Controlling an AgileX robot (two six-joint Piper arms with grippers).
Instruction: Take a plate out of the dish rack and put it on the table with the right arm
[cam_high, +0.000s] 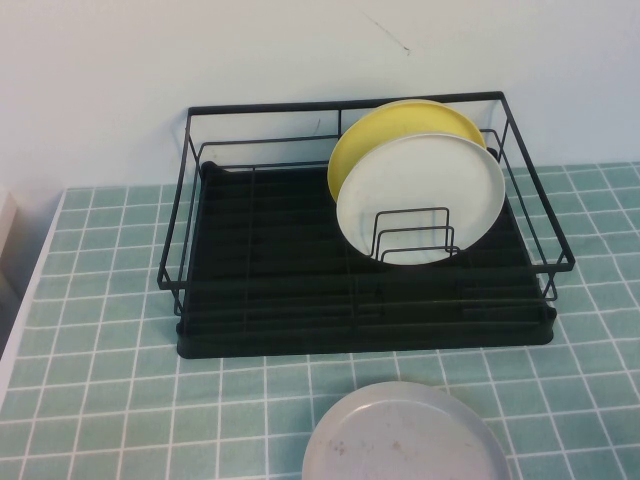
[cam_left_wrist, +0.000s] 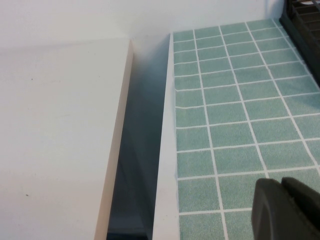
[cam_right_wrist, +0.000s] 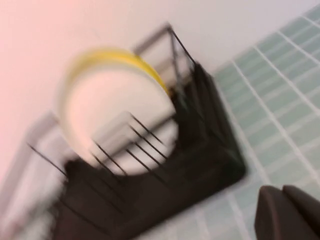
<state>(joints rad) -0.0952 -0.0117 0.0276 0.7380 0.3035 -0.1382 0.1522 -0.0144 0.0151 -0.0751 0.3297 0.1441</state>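
The white plate (cam_high: 420, 198) stands upright in the black dish rack (cam_high: 360, 310), leaning against the wire dividers at the rack's right side, with a yellow plate (cam_high: 400, 125) behind it. Neither arm shows in the high view. In the right wrist view the white plate (cam_right_wrist: 117, 120) and the rack (cam_right_wrist: 200, 165) show blurred, some way ahead of my right gripper (cam_right_wrist: 281, 192), whose fingers are together and empty above the tiles. My left gripper (cam_left_wrist: 282, 184) is shut and empty over the green tiled table (cam_left_wrist: 230, 110) near its left edge.
A grey speckled plate (cam_high: 405, 435) lies flat on the table in front of the rack. A white surface (cam_left_wrist: 55, 130) lies left of the table across a dark gap. A white wall stands behind the rack.
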